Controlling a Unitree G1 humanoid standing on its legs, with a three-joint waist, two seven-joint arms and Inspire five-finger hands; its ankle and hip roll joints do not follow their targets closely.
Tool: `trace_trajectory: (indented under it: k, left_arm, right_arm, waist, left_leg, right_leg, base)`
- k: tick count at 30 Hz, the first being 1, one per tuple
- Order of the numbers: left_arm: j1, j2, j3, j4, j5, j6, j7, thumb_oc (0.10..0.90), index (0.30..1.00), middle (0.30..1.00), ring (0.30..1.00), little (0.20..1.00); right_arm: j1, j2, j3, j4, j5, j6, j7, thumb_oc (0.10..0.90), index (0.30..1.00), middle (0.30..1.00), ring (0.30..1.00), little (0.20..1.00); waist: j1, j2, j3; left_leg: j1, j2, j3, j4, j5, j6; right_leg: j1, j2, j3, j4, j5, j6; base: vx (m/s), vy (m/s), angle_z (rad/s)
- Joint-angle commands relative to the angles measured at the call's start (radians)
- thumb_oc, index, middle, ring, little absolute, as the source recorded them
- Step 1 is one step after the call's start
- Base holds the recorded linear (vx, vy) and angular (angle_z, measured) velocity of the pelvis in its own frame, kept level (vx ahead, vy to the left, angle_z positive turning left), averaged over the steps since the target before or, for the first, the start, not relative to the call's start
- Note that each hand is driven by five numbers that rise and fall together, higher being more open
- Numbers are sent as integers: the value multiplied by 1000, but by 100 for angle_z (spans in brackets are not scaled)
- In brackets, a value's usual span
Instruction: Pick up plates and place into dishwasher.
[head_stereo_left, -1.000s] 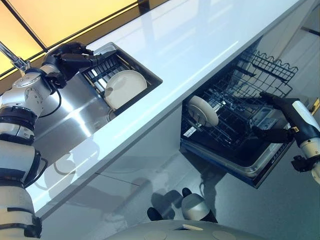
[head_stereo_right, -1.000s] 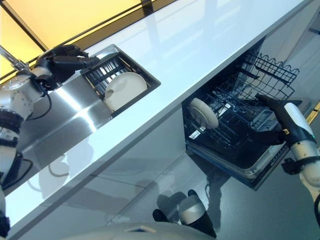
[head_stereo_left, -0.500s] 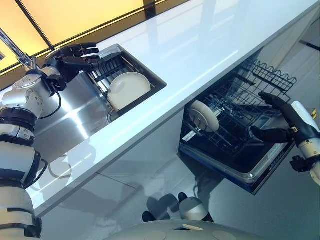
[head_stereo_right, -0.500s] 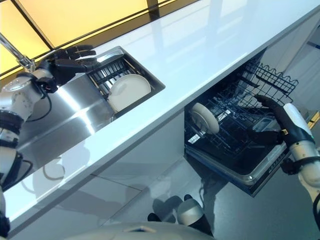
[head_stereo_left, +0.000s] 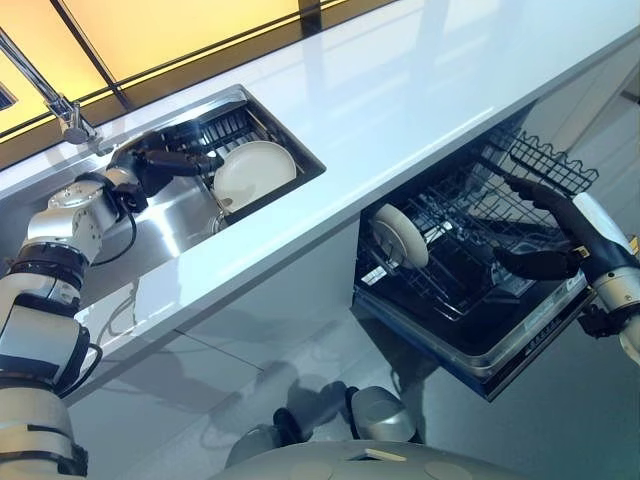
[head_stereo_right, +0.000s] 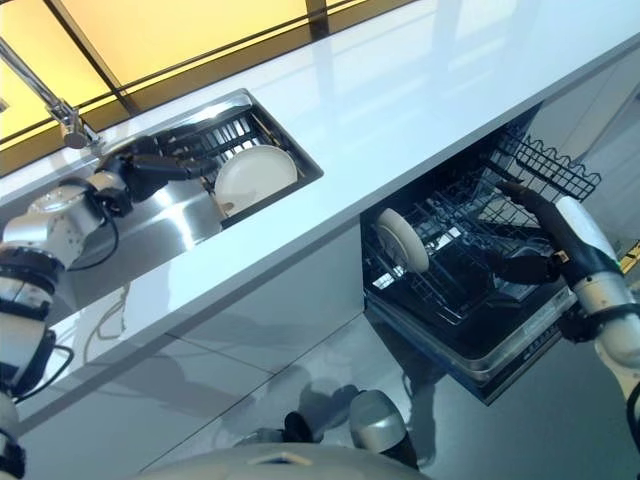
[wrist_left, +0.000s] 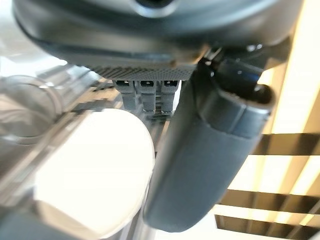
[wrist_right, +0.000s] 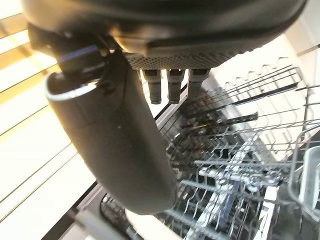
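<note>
We see the left hand (head_stereo_left: 165, 160) reaching into the sink (head_stereo_left: 160, 215), fingers straight and spread, just beside a white plate (head_stereo_left: 254, 175) leaning in the dark rack (head_stereo_left: 215, 130); whether they touch it is hard to tell. The right hand (head_stereo_left: 535, 225) hovers with relaxed, empty fingers over the dishwasher basket (head_stereo_left: 460, 250), where another plate (head_stereo_left: 400, 236) stands upright.

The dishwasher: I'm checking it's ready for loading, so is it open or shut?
Open. The dishwasher has its lower rack pulled out below the counter, with one plate already standing in it.
</note>
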Motion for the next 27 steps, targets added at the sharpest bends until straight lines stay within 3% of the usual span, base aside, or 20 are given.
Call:
trace_trajectory:
  k: [1, 5, 7, 9, 11, 17, 27]
  left_arm:
    - [-43, 76, 154, -66, -15, -91, -2, 800, 900, 900, 900, 900]
    - [32, 106, 187, -107, -19, -54, -11, 800, 900, 900, 900, 900]
    - [76, 118, 234, -124, -5, -45, 22, 800, 900, 900, 900, 900]
    - [118, 112, 269, -131, 10, -70, 25, 800, 900, 900, 900, 900]
    - [117, 112, 268, -126, 9, -88, 27, 800, 900, 900, 900, 900]
    - [0, 113, 227, -146, 15, -166, 136, 800, 900, 900, 900, 900]
    - [-10, 120, 195, -155, 51, -138, 98, 800, 900, 900, 900, 900]
  right_arm:
    - [-153, -85, -4, -85, 18, -31, -53, 800, 900, 900, 900, 900]
    - [-166, -67, 3, -104, 6, -12, -29, 800, 900, 900, 900, 900]
    - [-202, -55, 33, -106, 16, -29, 2, 800, 900, 900, 900, 900]
    - [-219, -46, 66, -111, 6, -16, 1, 800, 900, 900, 900, 900]
    - [-227, -44, 81, -114, -11, -6, -8, 800, 900, 900, 900, 900]
    - [-347, -26, 167, -65, -35, 20, -86, 800, 900, 900, 900, 900]
    - [-335, -16, 161, -73, -39, 32, -64, 800, 900, 900, 900, 900]
  waist:
    - [31, 19, -28]
    - [57, 47, -33]
    - [86, 46, -36]
    - [99, 44, -37]
    - [90, 42, -27]
    - [94, 34, 36]
    - [86, 47, 15]
  left_leg:
    - [-82, 3, 51, -58, 128, 71]
    - [-30, -14, 46, -152, 130, 81]
    - [8, -13, 92, -206, 130, 85]
    - [19, -12, 100, -233, 140, 83]
    - [32, -20, 87, -245, 142, 82]
    - [30, -12, 86, -270, 142, 89]
    - [80, -10, 77, -281, 112, 105]
  right_leg:
    - [109, 60, -44, -105, 41, 87]
    - [120, 46, -53, -137, 52, 112]
    - [121, 25, -138, -161, 48, 127]
    - [100, 20, -148, -199, 81, 133]
    - [67, 5, -140, -243, 136, 142]
    - [-4, -10, -168, -255, 167, 157]
    - [8, -8, -182, -243, 147, 154]
  base:
    - [181, 250, -94]
    - [187, 244, -48]
    - [82, 137, -77]
    - [79, 78, -108]
    - [69, 55, -65]
    - [-53, -21, -5]
    - [72, -20, 11]
